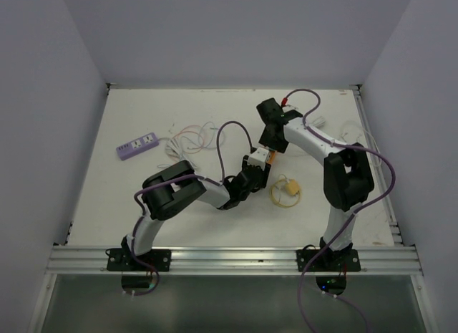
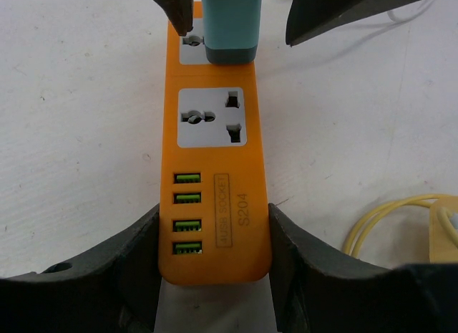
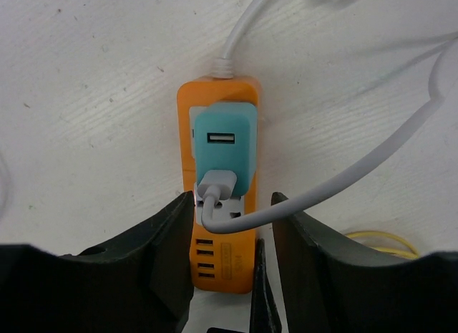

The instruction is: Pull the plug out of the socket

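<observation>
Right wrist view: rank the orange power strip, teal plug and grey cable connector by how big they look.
1. orange power strip, though partly covered
2. teal plug, nearer the camera, so flattered
3. grey cable connector, clearly smallest

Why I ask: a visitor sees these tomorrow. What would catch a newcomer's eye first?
The orange power strip at mid-table, its USB end clamped in the left gripper. A teal adapter with a pale cable sits plugged into the strip's other end, and the right gripper straddles it with open jaws. A purple strip lies at the far left.
</observation>
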{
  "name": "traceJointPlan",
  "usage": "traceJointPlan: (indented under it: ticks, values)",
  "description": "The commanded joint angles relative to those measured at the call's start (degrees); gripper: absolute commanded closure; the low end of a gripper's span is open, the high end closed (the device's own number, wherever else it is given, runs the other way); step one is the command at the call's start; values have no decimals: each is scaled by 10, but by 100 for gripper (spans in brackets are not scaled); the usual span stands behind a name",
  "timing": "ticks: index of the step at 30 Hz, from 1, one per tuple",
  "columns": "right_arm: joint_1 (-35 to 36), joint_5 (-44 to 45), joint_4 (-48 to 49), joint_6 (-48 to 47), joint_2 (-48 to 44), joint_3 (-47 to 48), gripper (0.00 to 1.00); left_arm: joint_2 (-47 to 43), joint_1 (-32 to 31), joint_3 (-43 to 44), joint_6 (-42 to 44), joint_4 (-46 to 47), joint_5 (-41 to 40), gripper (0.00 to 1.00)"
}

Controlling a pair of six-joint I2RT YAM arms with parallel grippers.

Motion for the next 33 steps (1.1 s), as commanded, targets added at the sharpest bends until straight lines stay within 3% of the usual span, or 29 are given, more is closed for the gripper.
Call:
traceJointPlan:
  ticks: [1,5,25,28,29,33]
  values:
    - [-8,-7,6,12,3,8,50,49,11,-12,-24,-139,3,100]
    - [-14,-7,13,7,6,4,57,51,11,-11,-25,-140,5,100]
    - [-35,-29,51,-64,23,7,56,57,10,-5,-24,-147,8,100]
    - [-35,-23,52,-68,21,9,69,58,10,-3,-24,-149,9,100]
    - [-35,-22,51,-71,21,11,81,59,10,-3,-23,-149,12,100]
    - [-35,-29,44,-73,17,20,100,62,10,4,-21,-153,16,100]
